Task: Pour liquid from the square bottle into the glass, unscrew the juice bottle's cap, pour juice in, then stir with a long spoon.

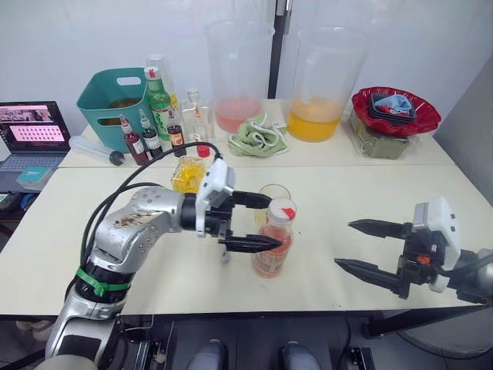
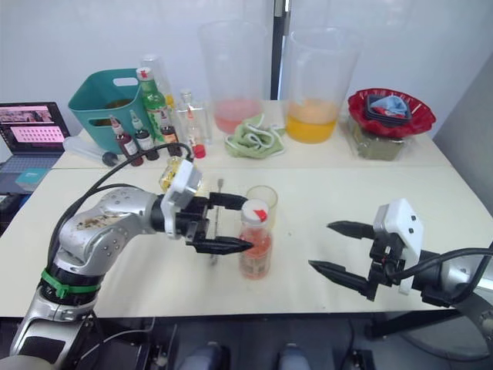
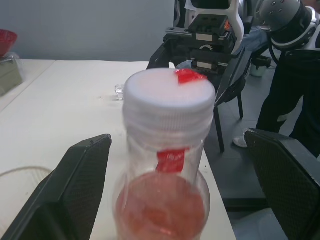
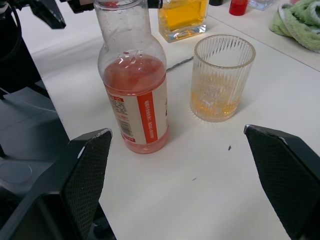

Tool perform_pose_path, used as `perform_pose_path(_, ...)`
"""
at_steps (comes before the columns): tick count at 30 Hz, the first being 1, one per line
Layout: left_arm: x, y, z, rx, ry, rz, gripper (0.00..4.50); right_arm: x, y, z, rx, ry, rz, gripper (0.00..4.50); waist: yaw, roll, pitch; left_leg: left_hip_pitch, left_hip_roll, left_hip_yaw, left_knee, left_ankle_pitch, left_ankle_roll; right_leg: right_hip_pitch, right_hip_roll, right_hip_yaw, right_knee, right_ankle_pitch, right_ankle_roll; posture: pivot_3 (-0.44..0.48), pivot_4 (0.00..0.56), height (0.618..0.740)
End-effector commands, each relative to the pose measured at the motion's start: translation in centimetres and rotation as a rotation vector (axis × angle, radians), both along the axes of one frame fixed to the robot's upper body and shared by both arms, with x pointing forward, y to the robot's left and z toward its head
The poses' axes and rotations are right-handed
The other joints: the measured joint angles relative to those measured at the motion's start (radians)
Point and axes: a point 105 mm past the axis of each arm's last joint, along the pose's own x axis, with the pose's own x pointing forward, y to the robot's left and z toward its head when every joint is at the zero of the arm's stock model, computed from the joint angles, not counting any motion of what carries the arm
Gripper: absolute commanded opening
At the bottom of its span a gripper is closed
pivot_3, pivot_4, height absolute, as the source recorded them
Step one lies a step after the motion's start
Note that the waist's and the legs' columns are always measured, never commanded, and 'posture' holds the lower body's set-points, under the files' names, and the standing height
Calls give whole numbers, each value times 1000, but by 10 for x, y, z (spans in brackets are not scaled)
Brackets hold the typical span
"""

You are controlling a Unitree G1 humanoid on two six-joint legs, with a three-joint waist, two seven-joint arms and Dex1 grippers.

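Note:
The juice bottle (image 1: 273, 245), holding pink juice under a white cap (image 3: 169, 99), stands upright at the table's middle front. My left gripper (image 1: 275, 223) is open, one finger on each side of the bottle's neck just below the cap, without touching it. Right behind the bottle stands the ribbed glass (image 4: 221, 77) with a little yellow liquid in it. The square bottle (image 1: 189, 174) of yellow liquid stands further back to the left. A long spoon (image 2: 216, 202) lies on the table, partly hidden by my left gripper. My right gripper (image 1: 343, 244) hangs open and empty to the right of the bottle.
Two large plastic pitchers (image 1: 239, 73) (image 1: 323, 85), a green cloth (image 1: 258, 135) and a red bowl (image 1: 394, 112) line the back. A teal basket (image 1: 115, 96) and several small bottles (image 1: 150, 137) stand at back left, and a laptop (image 1: 31, 131) sits at far left.

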Motion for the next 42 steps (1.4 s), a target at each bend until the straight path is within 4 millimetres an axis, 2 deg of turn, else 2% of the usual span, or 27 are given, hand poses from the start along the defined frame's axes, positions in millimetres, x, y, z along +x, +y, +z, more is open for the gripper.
perform_pose_path(1, -1, -10, 5, 12, -45, 16, 4500, -4, 1, 9, -3, -58, -7, 4478, 0, 0, 0, 0, 0, 0, 0, 0, 0, 0, 0, 0, 0, 0, 0, 0, 150, 740)
perform_pose_path(7, 1, -15, 1, 24, -49, 46, 4500, -7, 3, 6, 3, -63, -11, 4478, 1, 0, 0, 0, 0, 0, 0, 0, 0, 0, 0, 0, 0, 0, 0, 0, 150, 740)
perform_pose_path(10, 3, -15, 0, 22, -43, 61, 3729, -7, 3, 6, 4, -69, -10, 4500, 2, 0, 0, 0, 0, 0, 1, 0, 0, 0, 0, 0, 0, 0, 0, 0, 150, 740)
perform_pose_path(11, 4, -15, 0, 22, -46, 68, 3338, -6, 5, 9, 12, -78, -2, 4500, 2, 0, 0, 0, 0, 0, 1, 0, 0, 0, 0, 0, 0, 0, 0, 0, 150, 740)
perform_pose_path(14, 4, -13, 0, 21, -50, 70, 2312, -6, 13, 17, 50, -91, 39, 4500, 2, 0, 0, 0, 0, 0, 1, 0, 0, 1, 0, 0, 0, 0, 0, 0, 150, 740)
perform_pose_path(17, 2, -13, -2, 11, -49, 67, 1500, -4, 25, 27, 102, -103, 76, 4500, 1, 0, 0, 1, 0, 0, 1, 0, 0, 2, 0, 0, 0, 0, 0, 0, 150, 740)
perform_pose_path(20, 1, -12, -5, 13, -58, 68, 1407, 2, 40, 39, 166, -117, 105, 4500, -2, 0, 0, 2, 0, 0, 1, 0, 0, 3, 0, 0, -1, 0, 0, 0, 150, 740)
perform_pose_path(26, -2, -14, -12, 30, -66, 56, 1403, 18, 68, 48, 205, -106, 114, 4500, -2, 0, 0, 4, 0, -1, 1, 0, 0, 6, 0, -1, -2, 0, 0, 0, 150, 740)
perform_pose_path(34, -4, -18, -14, 33, -55, 40, 1403, 24, 89, 46, 164, -115, 148, 4500, -2, 0, 0, 4, 0, -1, 1, 0, 1, 6, 0, -1, -3, 0, 0, 0, 150, 740)
perform_pose_path(37, -4, -18, -15, 37, -50, 37, 1403, 26, 91, 45, 150, -121, 146, 3670, 0, 0, 0, 4, 0, -1, 1, 0, 1, 6, 0, -1, -3, 0, 0, 0, 150, 740)
perform_pose_path(42, -5, -15, -17, 45, -44, 35, 1403, 24, 95, 42, 125, -107, 199, 1967, -1, 0, 0, 5, 0, -1, 1, 0, 1, 6, 0, -1, -3, 0, 0, 0, 150, 740)
